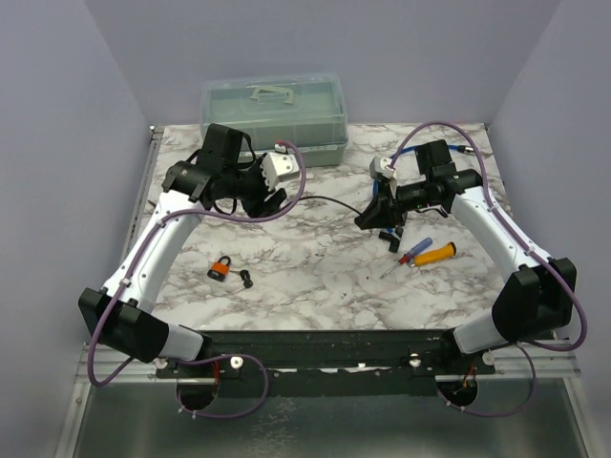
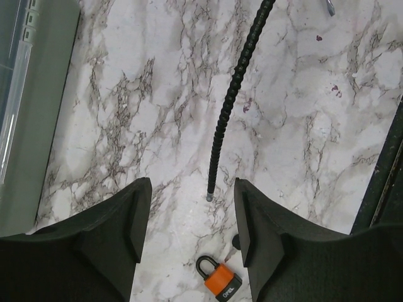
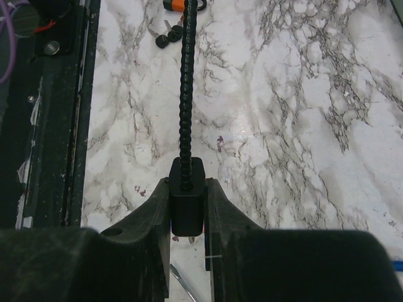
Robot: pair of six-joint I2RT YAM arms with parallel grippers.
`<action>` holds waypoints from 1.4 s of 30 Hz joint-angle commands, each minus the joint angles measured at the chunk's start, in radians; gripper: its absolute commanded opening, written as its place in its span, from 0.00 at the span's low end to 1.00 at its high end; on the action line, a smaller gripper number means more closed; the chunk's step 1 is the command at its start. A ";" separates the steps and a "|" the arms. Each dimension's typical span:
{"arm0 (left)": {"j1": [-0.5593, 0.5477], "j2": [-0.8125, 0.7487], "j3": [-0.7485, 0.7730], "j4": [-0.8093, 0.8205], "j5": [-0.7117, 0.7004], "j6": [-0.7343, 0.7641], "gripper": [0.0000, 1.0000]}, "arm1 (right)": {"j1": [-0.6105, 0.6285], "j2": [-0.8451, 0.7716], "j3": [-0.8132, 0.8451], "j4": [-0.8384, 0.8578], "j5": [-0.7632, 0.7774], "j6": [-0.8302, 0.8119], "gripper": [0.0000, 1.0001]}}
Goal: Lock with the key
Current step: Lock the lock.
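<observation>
An orange padlock (image 1: 221,269) with a black shackle lies on the marble table, with black-headed keys (image 1: 246,280) beside it. In the left wrist view the padlock (image 2: 220,282) lies below and between my fingers. My left gripper (image 2: 192,189) is open and empty, hovering above the table (image 1: 272,202). My right gripper (image 3: 187,181) is shut on a black block (image 3: 187,201) at the end of a ribbed black cable (image 3: 184,94). The cable runs towards the padlock (image 3: 182,4) and keys (image 3: 165,39). Its free tip (image 2: 209,197) lies between the left fingers.
A clear plastic box (image 1: 272,119) with a handle stands at the back; its side shows in the left wrist view (image 2: 25,94). An orange-handled screwdriver (image 1: 434,253) and a blue-and-red one (image 1: 415,251) lie near the right gripper (image 1: 370,218). A black rail (image 3: 56,113) edges the table's front.
</observation>
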 commanded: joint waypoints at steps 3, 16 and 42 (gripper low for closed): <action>-0.005 0.031 0.041 -0.034 0.066 0.045 0.58 | 0.005 0.005 0.034 -0.026 -0.023 -0.024 0.00; -0.011 0.078 0.046 -0.035 0.079 0.071 0.48 | 0.005 0.000 0.037 -0.019 -0.034 -0.018 0.00; -0.032 -0.055 -0.099 0.468 0.303 -0.545 0.00 | 0.005 -0.074 -0.078 0.583 -0.134 0.496 0.01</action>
